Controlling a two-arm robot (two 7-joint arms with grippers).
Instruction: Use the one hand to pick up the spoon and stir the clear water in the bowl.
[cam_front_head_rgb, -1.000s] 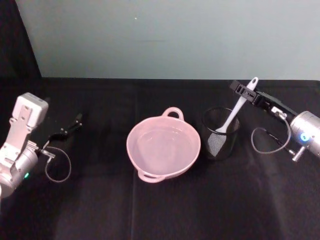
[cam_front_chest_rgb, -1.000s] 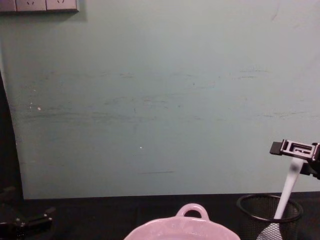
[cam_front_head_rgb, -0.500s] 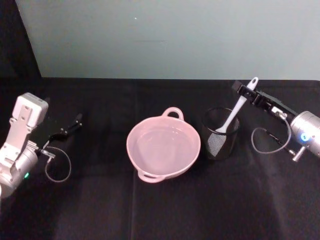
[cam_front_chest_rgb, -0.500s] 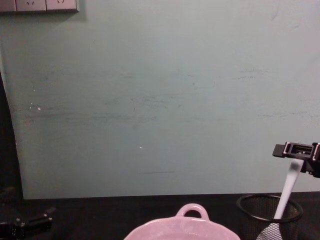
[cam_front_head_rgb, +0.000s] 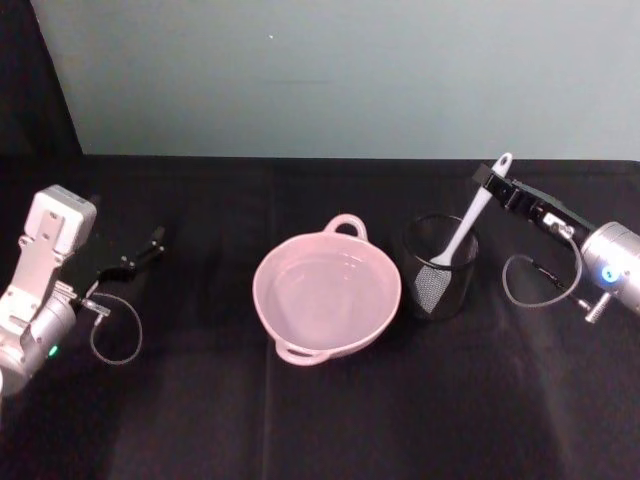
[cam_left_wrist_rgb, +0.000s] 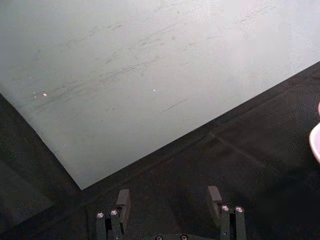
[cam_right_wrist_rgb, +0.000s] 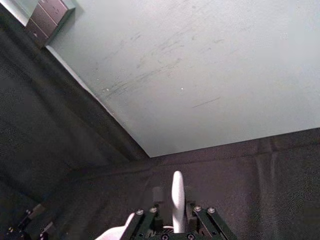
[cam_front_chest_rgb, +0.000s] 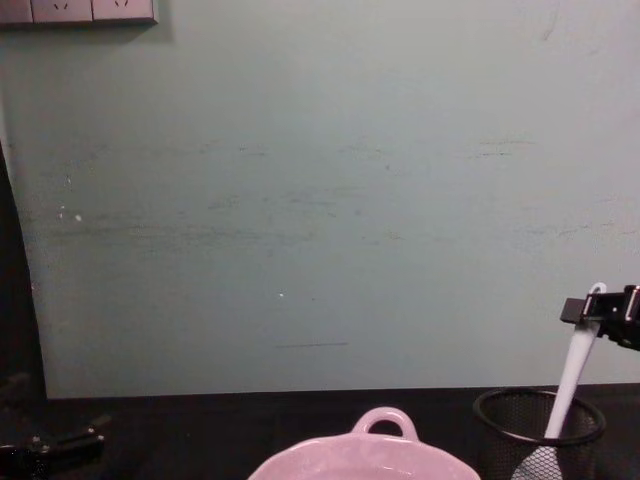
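Now the right gripper (cam_front_head_rgb: 490, 180) straddles the spoon (cam_front_head_rgb: 466, 222) near its handle tip, jaws slightly apart, not pinching. That spoon stands in the mesh cup (cam_front_head_rgb: 445, 295), beside the bowl (cam_front_head_rgb: 268, 300), leaning up toward the right arm. The left gripper (cam_left_wrist_rgb: 169, 197) sits parked far left, spread.

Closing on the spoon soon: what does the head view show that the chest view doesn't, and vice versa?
Head view: the bowl's whole inside with the clear water, the right arm's silver wrist. Chest view: wall sockets. Both: bowl, spoon, mesh cup, right hand, parked left hand.
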